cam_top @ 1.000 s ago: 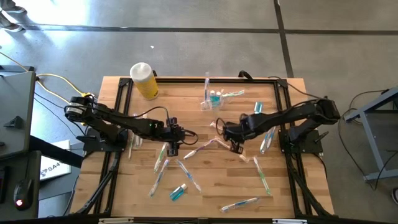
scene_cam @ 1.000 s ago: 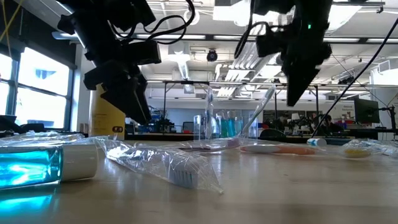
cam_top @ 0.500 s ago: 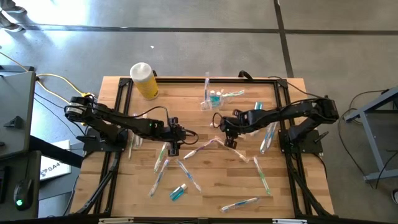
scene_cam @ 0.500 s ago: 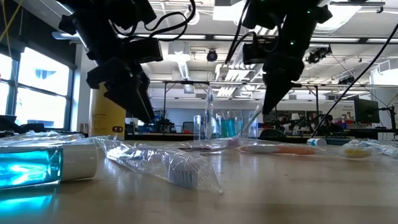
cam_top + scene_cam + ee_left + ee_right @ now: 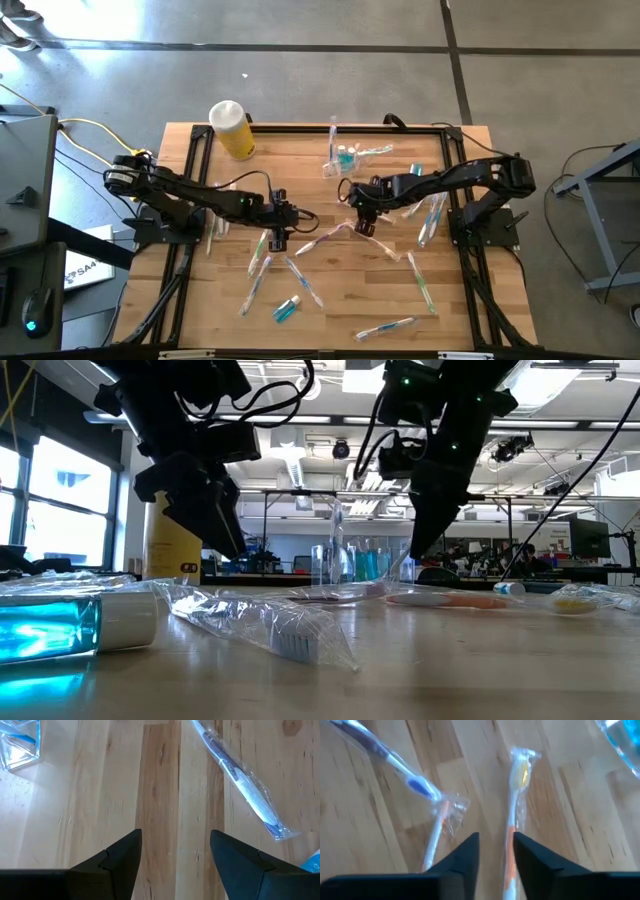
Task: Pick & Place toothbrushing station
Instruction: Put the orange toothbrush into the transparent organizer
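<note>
Right gripper [image 5: 495, 855], jaws narrowly parted, straddles an orange toothbrush [image 5: 512, 820] near the cup [image 5: 335, 165]. Left gripper [image 5: 175, 850] waits released. Risk: slippery wrapper slides free on closing

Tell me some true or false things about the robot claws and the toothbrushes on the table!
1. The yellow container stands in the middle of the table. False: it stands at a far corner, on the left arm's side.
2. The left claw is open with only bare wood between its fingers. True.
3. The right claw has an orange-handled toothbrush running between its fingers. True.
4. All the toothbrushes are already in the clear cup. False: many lie scattered across the wooden table.
5. A teal tube lies near the table's front edge. True.
</note>
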Motion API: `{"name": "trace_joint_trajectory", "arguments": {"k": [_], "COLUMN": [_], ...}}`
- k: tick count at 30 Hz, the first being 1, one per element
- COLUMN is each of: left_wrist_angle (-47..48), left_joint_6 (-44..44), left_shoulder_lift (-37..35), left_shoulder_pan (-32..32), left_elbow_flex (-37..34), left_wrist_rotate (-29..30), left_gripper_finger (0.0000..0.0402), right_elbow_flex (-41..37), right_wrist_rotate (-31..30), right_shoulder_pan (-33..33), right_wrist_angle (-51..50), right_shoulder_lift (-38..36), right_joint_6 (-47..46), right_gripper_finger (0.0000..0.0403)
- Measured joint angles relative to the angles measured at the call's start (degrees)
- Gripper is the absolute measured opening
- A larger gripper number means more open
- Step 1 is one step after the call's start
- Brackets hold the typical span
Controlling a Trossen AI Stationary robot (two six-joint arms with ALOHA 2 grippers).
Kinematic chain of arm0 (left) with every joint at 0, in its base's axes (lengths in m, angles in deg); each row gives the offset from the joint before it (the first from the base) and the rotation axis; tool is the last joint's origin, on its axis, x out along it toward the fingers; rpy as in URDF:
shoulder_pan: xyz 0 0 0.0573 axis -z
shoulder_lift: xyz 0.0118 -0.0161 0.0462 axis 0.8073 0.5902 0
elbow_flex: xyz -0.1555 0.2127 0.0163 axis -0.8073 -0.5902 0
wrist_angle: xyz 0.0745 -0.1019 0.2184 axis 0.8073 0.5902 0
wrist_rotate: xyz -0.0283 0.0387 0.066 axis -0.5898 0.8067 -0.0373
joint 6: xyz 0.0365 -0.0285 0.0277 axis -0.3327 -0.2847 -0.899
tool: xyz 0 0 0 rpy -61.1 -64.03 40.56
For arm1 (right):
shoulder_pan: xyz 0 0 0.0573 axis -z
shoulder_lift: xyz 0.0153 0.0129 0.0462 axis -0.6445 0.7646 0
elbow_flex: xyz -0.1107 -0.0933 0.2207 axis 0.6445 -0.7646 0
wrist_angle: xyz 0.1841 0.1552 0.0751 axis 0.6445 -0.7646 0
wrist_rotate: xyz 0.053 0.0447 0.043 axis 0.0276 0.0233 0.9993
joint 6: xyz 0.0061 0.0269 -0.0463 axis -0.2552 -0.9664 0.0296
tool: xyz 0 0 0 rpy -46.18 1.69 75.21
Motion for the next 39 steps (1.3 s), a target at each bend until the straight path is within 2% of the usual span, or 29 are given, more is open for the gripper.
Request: {"name": "trace_joint_trajectory", "arguments": {"k": [5,8,13,18,22,26,28,32,33,35,39], "left_wrist_angle": [-0.1,-0.1,-0.1,-0.1,-0.3,-0.4,-0.4,-0.5,-0.5,-0.5,-0.4], "left_joint_6": [0.0,0.0,0.0,-0.1,-0.2,-0.2,-0.2,-0.2,-0.2,-0.2,-0.2], "left_shoulder_lift": [0.0,0.0,0.0,0.0,0.0,0.0,0.0,0.0,0.0,0.0,0.0], "left_shoulder_pan": [0.0,0.0,0.0,0.0,0.0,0.0,0.0,0.0,0.0,0.0,0.0], "left_elbow_flex": [0.0,0.0,0.0,0.0,0.0,0.0,0.0,0.0,0.0,0.0,0.0], "left_wrist_rotate": [0.0,0.1,0.2,0.2,0.2,0.2,0.2,0.2,0.2,0.2,0.2], "left_gripper_finger": [0.0228,0.0228,0.0228,0.0228,0.0228,0.0228,0.0228,0.0228,0.0228,0.0228,0.0228], "right_elbow_flex": [0.0,0.1,0.1,0.2,0.3,0.3,0.3,0.2,0.2,0.2,0.2], "right_wrist_rotate": [-0.2,-0.5,-1.1,-4.4,-3.5,-2.6,-2.5,-2.3,-2.4,-2.7,-7.2], "right_shoulder_pan": [0.4,0.8,1.5,2.3,3.2,3.3,3.3,2.7,2.7,2.2,0.1], "right_wrist_angle": [0.2,1.2,3.3,5.2,5.4,5.2,4.9,4.6,4.5,3.9,1.3], "right_shoulder_lift": [0.0,1.6,5.9,10.4,12.4,12.6,12.2,12.2,12.2,12.2,10.8], "right_joint_6": [0.9,3.0,5.4,6.4,6.4,6.4,6.4,6.5,6.4,5.3,2.3], "right_gripper_finger": [0.0184,0.0207,0.0214,0.0215,0.0213,0.0178,0.0139,0.0031,0.0019,0.0012,0.0007]}}
